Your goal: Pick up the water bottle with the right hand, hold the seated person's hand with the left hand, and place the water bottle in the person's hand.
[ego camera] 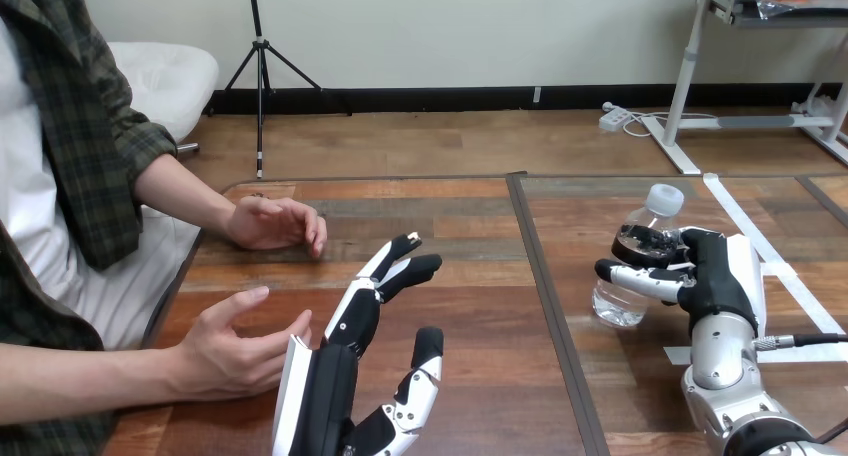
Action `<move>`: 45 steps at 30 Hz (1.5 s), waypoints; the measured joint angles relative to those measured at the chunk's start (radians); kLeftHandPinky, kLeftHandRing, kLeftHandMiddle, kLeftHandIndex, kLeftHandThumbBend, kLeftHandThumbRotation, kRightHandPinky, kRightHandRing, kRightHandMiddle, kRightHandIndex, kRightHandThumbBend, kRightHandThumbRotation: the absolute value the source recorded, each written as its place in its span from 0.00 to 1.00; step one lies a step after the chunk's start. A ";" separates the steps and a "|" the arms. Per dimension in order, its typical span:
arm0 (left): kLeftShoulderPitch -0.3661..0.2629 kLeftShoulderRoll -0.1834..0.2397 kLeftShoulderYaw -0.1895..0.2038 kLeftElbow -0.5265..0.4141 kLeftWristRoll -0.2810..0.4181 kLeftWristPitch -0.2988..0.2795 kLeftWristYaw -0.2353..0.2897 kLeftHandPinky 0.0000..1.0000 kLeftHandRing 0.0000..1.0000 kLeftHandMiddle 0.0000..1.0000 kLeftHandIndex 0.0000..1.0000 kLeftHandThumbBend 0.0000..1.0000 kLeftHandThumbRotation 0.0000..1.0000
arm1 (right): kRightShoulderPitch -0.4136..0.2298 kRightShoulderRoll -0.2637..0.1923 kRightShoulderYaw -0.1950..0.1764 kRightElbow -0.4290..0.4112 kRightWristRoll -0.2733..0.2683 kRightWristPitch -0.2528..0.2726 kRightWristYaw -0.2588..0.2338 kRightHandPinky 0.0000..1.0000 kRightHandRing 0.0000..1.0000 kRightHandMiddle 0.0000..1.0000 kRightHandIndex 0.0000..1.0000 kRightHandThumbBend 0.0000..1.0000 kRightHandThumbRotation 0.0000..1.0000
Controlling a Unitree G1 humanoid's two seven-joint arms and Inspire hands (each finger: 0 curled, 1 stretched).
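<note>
A clear water bottle with a white cap stands tilted on the right half of the table. My right hand is shut on it, fingers and thumb curled round its body. My left hand is open at the lower middle, fingers stretched up and to the right, palm facing right. The person's near hand rests on the table just left of my left hand, close to its white back shell; whether they touch I cannot tell. The person's far hand lies further back on the table, apart from both my hands.
A dark seam runs down the wooden table between its two halves. White tape strips lie on the right half near the bottle. The person sits at the table's left side.
</note>
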 measured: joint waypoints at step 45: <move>-0.001 0.000 -0.002 0.000 -0.012 0.000 -0.005 0.87 0.79 0.79 0.86 0.14 0.21 | 0.003 0.000 0.008 0.001 -0.017 -0.110 -0.057 0.42 0.46 0.51 0.52 0.77 0.00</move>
